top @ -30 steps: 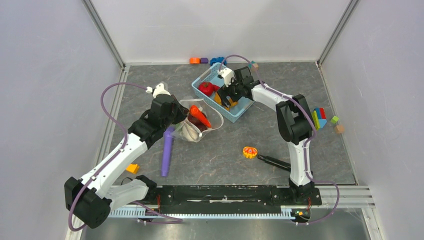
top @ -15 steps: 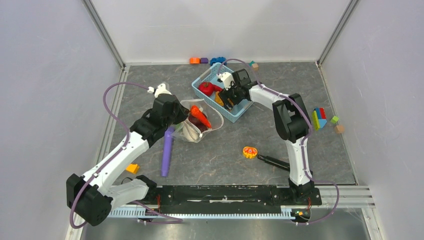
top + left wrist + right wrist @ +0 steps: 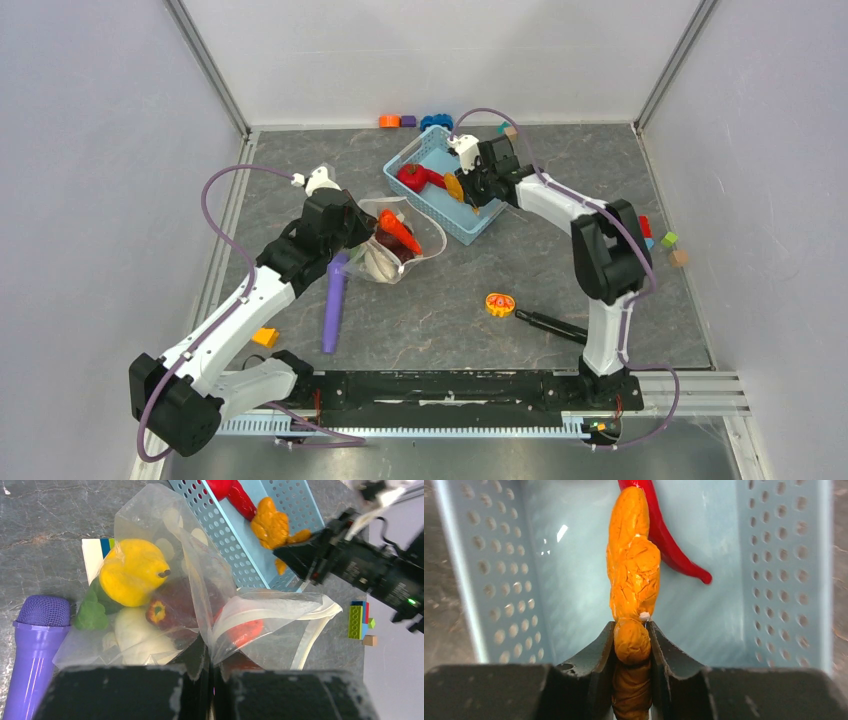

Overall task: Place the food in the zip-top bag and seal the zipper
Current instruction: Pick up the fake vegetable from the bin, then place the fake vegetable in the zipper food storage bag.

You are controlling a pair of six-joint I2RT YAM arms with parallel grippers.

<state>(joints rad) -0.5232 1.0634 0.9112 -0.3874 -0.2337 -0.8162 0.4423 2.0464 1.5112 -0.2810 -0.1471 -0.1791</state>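
Note:
The zip-top bag point(image 3: 200, 565) lies left of the light-blue basket point(image 3: 470, 228), and my left gripper point(image 3: 212, 665) is shut on its far-left edge. Its zipper point(image 3: 312, 630) curls open on the right. Inside the bag sit a yellow pepper point(image 3: 132, 570), a white egg point(image 3: 132, 632), a maroon ball point(image 3: 172, 605) and a red piece point(image 3: 245, 630). My right gripper point(image 3: 631, 635) is shut on a lumpy orange food point(image 3: 634, 575) over the basket floor. A red chili point(image 3: 669, 540) lies beside it. A red tomato point(image 3: 410, 176) rests at the basket's far left.
A long purple stick point(image 3: 335, 300) lies just left of the bag. An orange disc point(image 3: 499, 304) and a black rod point(image 3: 548, 324) lie nearer the arm bases. Building blocks stand along the back wall point(image 3: 410, 121) and at the right point(image 3: 665, 240).
My right gripper has closed on the orange food in the basket and its elbow has swung to the right. The left arm and the bag have not moved.

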